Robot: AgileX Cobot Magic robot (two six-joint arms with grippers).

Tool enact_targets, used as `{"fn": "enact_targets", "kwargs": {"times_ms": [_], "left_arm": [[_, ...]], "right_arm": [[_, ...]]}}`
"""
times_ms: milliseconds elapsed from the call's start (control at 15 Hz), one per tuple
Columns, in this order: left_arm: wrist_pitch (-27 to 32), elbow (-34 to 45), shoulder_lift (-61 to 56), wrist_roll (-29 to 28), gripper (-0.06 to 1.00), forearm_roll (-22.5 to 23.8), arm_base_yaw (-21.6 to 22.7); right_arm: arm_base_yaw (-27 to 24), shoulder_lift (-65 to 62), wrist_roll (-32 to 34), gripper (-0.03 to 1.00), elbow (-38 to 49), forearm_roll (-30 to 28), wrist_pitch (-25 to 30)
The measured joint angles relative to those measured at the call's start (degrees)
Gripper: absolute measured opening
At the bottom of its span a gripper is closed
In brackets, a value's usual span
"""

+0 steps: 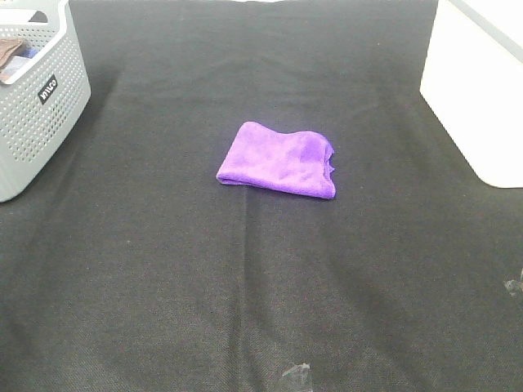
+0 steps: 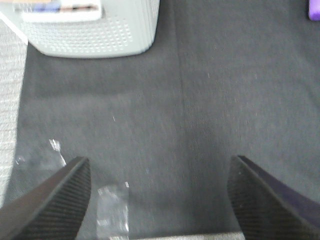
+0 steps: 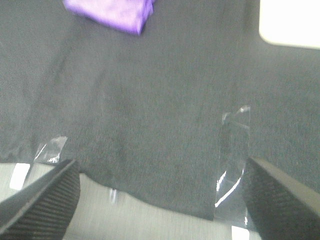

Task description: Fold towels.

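The purple towel (image 1: 278, 159) lies folded into a small rectangle on the black table cover (image 1: 245, 278), near the middle. A corner of it shows in the left wrist view (image 2: 314, 10) and its edge in the right wrist view (image 3: 111, 12). Neither arm shows in the exterior high view. My left gripper (image 2: 160, 200) is open and empty, high over the cover near the front edge, well away from the towel. My right gripper (image 3: 160, 200) is open and empty over the cover's front edge, also far from the towel.
A grey perforated basket (image 1: 37, 106) with things in it stands at the back left; it also shows in the left wrist view (image 2: 90, 30). A white box (image 1: 482, 82) stands at the back right. Strips of clear tape (image 3: 232, 160) hold the cover's front edge.
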Motion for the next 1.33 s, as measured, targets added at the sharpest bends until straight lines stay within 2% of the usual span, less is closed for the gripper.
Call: {"fn": "enact_targets", "kwargs": {"times_ms": [133, 267, 467, 800, 1333], "left_arm": [[0.7, 6.1, -10.9, 0.0, 0.70, 0.0, 0.0], [3.7, 8.9, -19.2, -0.3, 0.70, 0.0, 0.0], [4.5, 9.9, -28.1, -1.7, 0.70, -1.5, 0.0], [0.9, 12.2, -29.7, -1.7, 0.70, -5.4, 0.0], [-0.2, 12.2, -29.7, -1.9, 0.70, -5.4, 0.0]], "right_arm": [[0.0, -9.7, 0.0, 0.83, 3.6, -0.6, 0.1], [0.0, -15.8, 0.0, 0.83, 6.0, -1.4, 0.3], [0.0, -16.3, 0.0, 0.83, 8.5, -2.8, 0.2], [0.0, -16.2, 0.1, 0.83, 15.7, -3.4, -5.8], [-0.1, -16.2, 0.2, 0.83, 15.7, -3.4, -6.2]]}}
